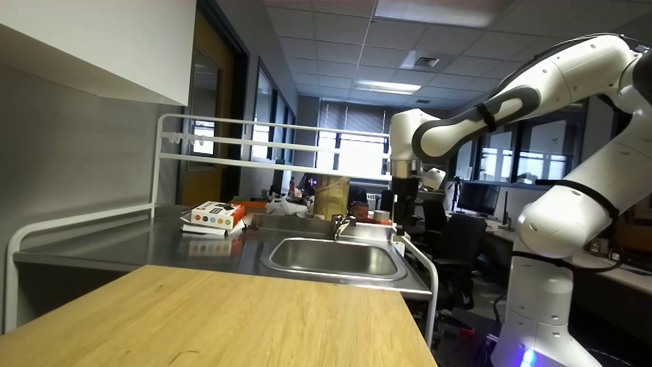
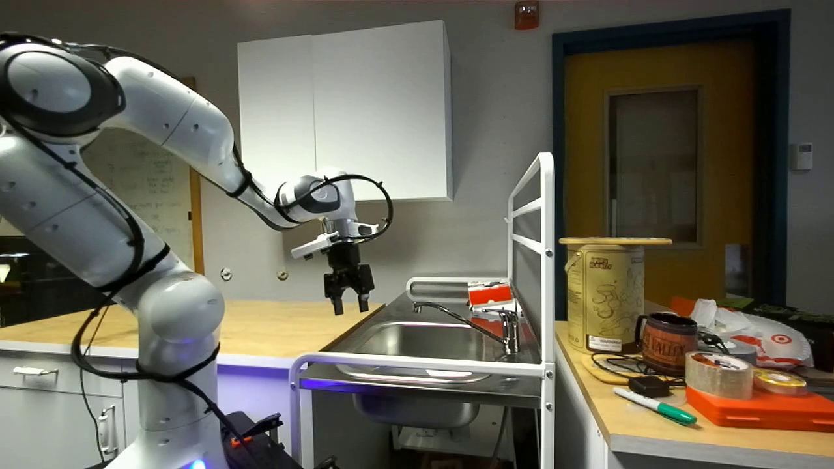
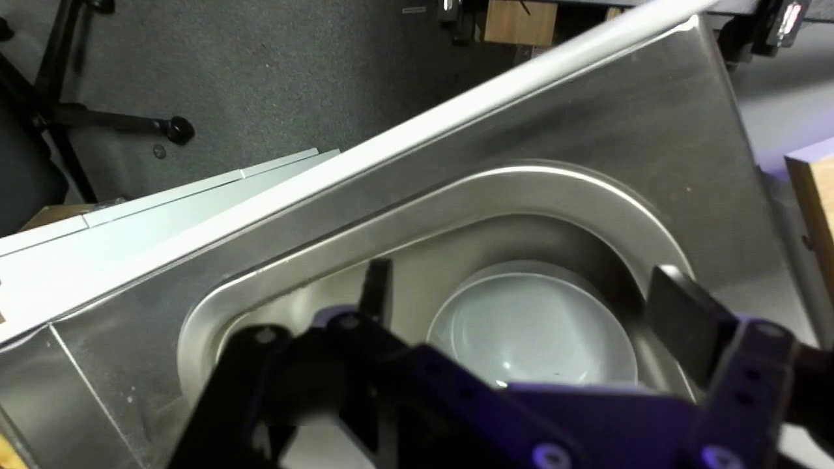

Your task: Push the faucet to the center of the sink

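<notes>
Slim chrome faucet [image 2: 479,328] is right of centre in an exterior view, beside the rounded stainless-steel sink [image 2: 417,342]. Black two-fingered gripper [image 2: 350,305] hangs left of centre, spread, empty. Probably best: lower beside spout [image 2: 449,313], nudge sideways near tip, gently.

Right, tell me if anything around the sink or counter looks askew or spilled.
Only the red-and-white box looks odd: on the steel counter, it sits askew over a white piece, possibly its open flap, instead of lying flat. No obvious spill shows around the sink.

This is probably a lab: robot arm [image 1: 547,229], monitor [image 1: 478,198], chair [image 1: 457,242].
</notes>
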You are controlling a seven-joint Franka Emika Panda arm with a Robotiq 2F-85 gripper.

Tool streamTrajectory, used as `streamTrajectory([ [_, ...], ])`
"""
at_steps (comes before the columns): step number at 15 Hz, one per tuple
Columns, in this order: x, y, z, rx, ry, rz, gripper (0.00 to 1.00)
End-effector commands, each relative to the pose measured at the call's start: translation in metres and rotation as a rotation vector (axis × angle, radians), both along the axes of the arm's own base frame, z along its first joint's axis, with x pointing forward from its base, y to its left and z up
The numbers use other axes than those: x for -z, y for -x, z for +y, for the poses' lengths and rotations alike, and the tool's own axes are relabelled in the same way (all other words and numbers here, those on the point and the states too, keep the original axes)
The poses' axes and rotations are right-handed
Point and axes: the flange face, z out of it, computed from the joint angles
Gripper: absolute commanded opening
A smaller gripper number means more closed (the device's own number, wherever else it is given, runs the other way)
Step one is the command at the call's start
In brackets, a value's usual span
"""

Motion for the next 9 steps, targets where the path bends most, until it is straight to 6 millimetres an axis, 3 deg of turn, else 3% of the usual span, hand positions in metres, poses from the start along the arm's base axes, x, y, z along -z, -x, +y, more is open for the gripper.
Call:
streamTrajectory([
  [1, -0.004, -0.032, 0.011, 0.037, 0.008, -0.033, 1.0],
  [9, -0.013, -0.097, 0.007, 0.257, -0.069, -0.179, 1.0],
])
